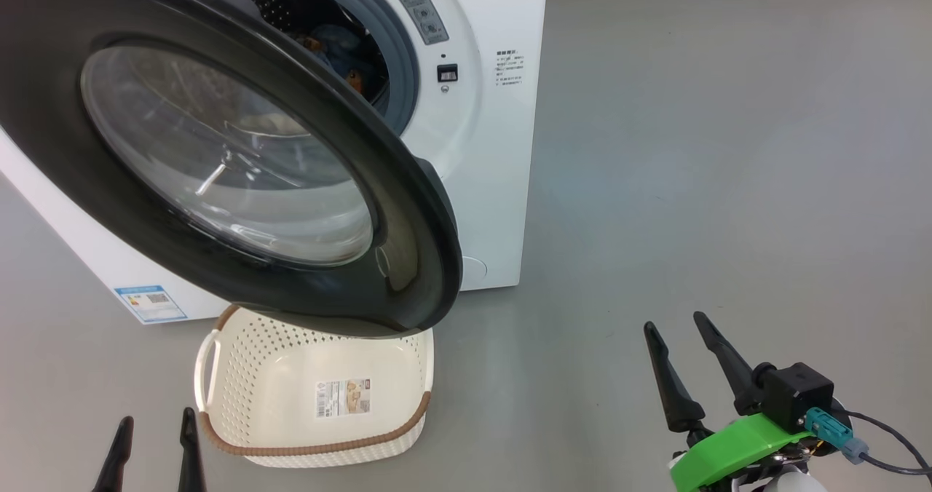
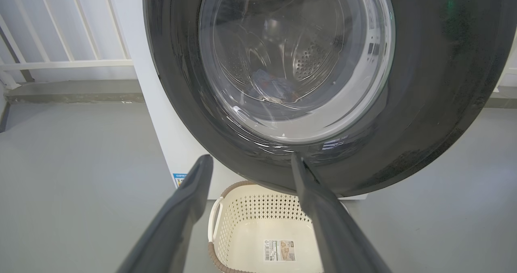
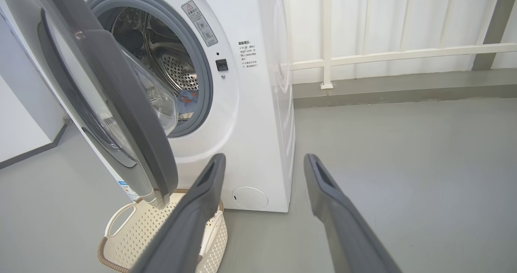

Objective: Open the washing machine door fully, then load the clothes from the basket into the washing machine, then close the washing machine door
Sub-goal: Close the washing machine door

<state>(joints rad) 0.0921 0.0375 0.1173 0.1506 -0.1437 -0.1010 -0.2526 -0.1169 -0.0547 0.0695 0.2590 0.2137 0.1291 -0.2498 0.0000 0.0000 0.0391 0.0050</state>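
Observation:
The washing machine (image 1: 480,157) stands ahead with its black-rimmed glass door (image 1: 218,157) swung partly out over the basket (image 1: 313,397). Blue clothes (image 1: 342,52) with orange print lie inside the steel drum, also seen as clothes (image 3: 186,99) through the opening and clothes (image 2: 274,88) through the door (image 2: 424,115) glass. The cream basket (image 2: 258,220) holds nothing but a label. My left gripper (image 1: 154,423) is open at the lower left, beside the basket. My right gripper (image 1: 673,328) is open at the lower right, away from the machine (image 3: 258,115). Both hold nothing.
Grey floor (image 1: 728,186) spreads wide to the right of the machine. A white railing (image 3: 383,55) and low ledge run behind it. The door (image 3: 121,115) edge hangs over the basket (image 3: 133,232). A small blue label (image 1: 149,303) marks the machine's lower corner.

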